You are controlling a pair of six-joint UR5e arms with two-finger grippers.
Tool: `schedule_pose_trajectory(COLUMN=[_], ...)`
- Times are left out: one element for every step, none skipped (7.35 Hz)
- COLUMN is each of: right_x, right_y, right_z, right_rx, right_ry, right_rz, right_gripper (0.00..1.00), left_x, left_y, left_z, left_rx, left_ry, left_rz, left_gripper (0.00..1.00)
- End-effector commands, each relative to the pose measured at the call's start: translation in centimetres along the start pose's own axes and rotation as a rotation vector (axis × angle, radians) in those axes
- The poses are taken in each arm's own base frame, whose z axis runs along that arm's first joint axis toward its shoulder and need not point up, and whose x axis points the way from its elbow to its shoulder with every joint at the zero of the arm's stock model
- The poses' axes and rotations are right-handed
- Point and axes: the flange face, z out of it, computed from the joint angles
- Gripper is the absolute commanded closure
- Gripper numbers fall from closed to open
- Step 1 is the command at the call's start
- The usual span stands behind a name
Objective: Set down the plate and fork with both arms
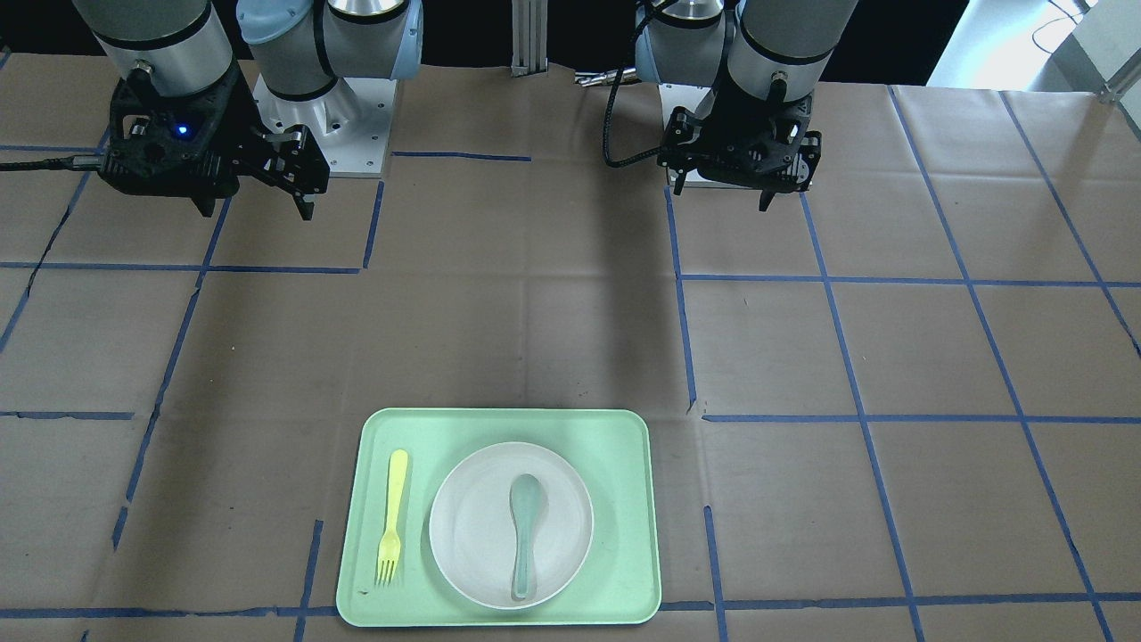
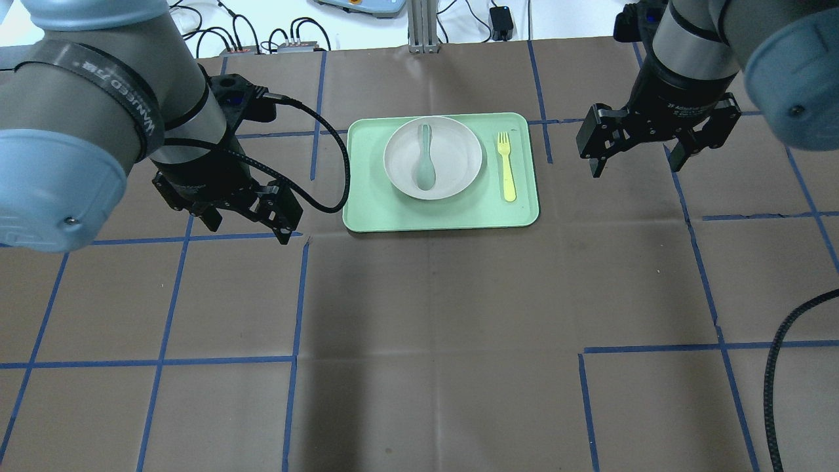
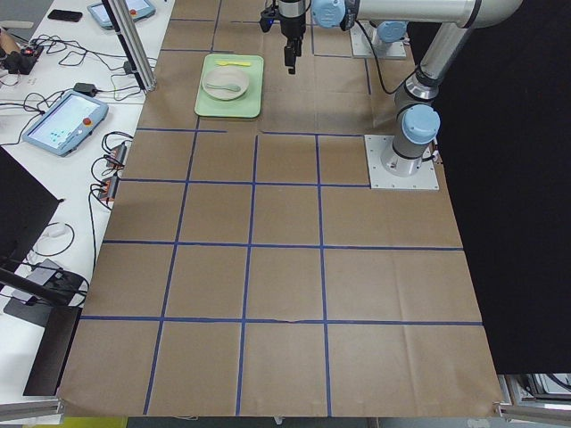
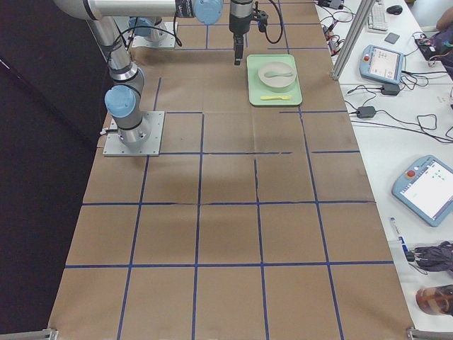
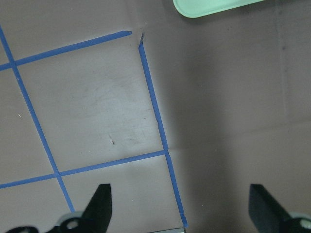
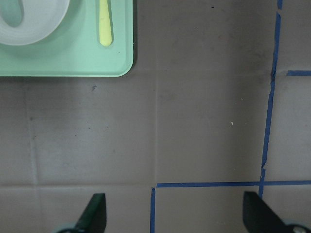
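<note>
The off-white plate [image 1: 463, 526] sits in the middle of a mint-green tray [image 1: 624, 446], with a grey-green spoon [image 1: 524, 535] lying in it. The pale-yellow fork [image 1: 392, 513] lies on the tray beside the plate. In the overhead view the plate [image 2: 459, 157] and fork [image 2: 505, 167] lie at the far centre. My left gripper [image 2: 248, 229] is open and empty above the table, left of the tray. My right gripper [image 2: 636, 167] is open and empty, right of the tray. The right wrist view shows the fork's handle [image 6: 103, 24] and the plate's rim [image 6: 29, 34].
The table is covered in brown paper with a blue tape grid. The tray's corner [image 5: 209, 7] shows at the top of the left wrist view. A black cable [image 2: 314, 190] loops from the left wrist toward the tray's left edge. Tablets and cables lie beyond the table's far edge.
</note>
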Motion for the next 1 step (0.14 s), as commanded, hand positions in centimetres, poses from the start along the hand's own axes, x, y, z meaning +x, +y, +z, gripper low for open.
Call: schedule_pose_trajectory(right_x=[-0.02], right_y=[0.01], right_z=[-0.01], right_rx=[0.000], right_ry=[-0.001], right_rz=[-0.001], right_gripper=[0.00], left_x=[-0.01], left_y=[0.04], left_z=[-0.02], left_rx=[0.000], left_ry=[-0.002], left_rz=[0.000], left_gripper=[0.00])
